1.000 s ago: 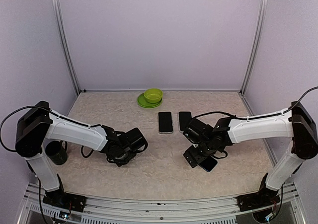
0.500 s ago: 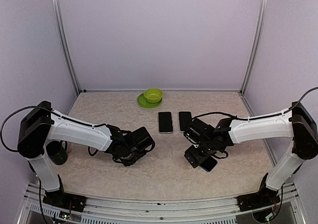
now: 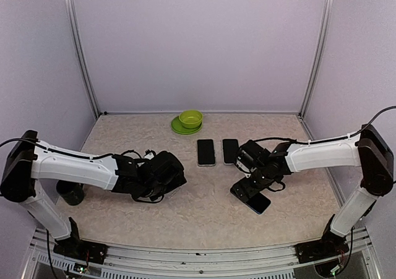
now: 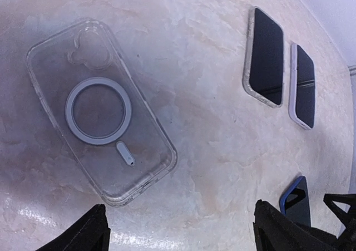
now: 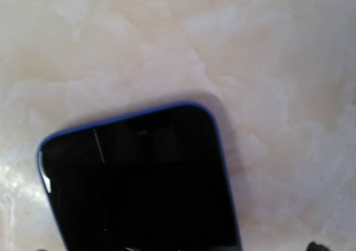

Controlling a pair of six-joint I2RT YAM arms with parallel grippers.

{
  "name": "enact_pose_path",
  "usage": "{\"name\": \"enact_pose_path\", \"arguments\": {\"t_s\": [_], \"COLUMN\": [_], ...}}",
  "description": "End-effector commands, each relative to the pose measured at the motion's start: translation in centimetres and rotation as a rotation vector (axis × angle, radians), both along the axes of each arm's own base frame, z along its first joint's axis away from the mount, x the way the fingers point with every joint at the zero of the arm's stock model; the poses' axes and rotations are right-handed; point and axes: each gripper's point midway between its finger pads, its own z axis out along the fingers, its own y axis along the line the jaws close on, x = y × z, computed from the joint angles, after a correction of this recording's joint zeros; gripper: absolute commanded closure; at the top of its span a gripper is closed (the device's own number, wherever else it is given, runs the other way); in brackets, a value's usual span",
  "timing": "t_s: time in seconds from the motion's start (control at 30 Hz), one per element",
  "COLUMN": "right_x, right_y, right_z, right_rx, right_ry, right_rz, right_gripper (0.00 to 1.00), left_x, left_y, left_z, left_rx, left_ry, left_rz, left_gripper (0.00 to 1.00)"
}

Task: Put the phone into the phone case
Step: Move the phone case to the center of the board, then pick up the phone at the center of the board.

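Note:
A clear phone case (image 4: pixel 100 112) with a white ring lies flat on the table in the left wrist view, above and left of my left gripper (image 4: pixel 181 234). That gripper is open, its black fingertips (image 4: pixel 83 231) wide apart over bare table. A black phone with a blue edge (image 5: pixel 139 178) lies screen up directly below my right gripper (image 3: pixel 250 187), which is open with nothing held. Only a sliver of one right fingertip (image 5: pixel 316 245) shows. In the top view the phone (image 3: pixel 257 201) pokes out near that gripper, and the case is hidden by the left gripper (image 3: pixel 158 179).
Two more phones in pale cases (image 3: pixel 206 151) (image 3: pixel 230 150) lie side by side at mid-table. A green bowl on a green plate (image 3: pixel 189 120) sits at the back. A dark cup (image 3: pixel 69 192) stands by the left arm's base.
My left gripper has opened wide while its arm rose a little. The right gripper shifted slightly back, and more of the blue-edged phone shows.

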Motion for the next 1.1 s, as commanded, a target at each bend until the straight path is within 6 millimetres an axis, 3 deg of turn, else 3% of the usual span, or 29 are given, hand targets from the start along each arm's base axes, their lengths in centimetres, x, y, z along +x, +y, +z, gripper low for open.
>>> {"name": "enact_pose_path", "arguments": {"t_s": [0.0,0.07,0.4,0.87,1.07], "right_x": [0.2,0.1,0.5,0.3,0.0], "right_y": [0.6,0.8,1.1,0.9,0.6], "right_z": [-0.6,-0.9,-2.3,-3.7,-5.0], "right_rx": [0.016,0.020,0.042,0.059,0.061], "right_ry": [0.017,0.023,0.051,0.098,0.140], "right_rz": [0.021,0.031,0.029,0.033,0.031], "right_gripper": [0.00,0.00,0.00,0.04,0.10], "left_x": [0.0,-0.3,-1.6,-2.2,-2.4], "left_y": [0.4,0.8,4.4,3.3,2.9], "left_z": [2.4,2.7,5.9,7.7,7.4], "left_rx": [-0.009,-0.014,-0.103,-0.160,-0.161], "left_ry": [-0.097,-0.118,-0.240,-0.294,-0.279], "left_rz": [-0.079,-0.104,-0.121,-0.221,-0.240], "left_gripper": [0.09,0.02,0.01,0.01,0.01]}}
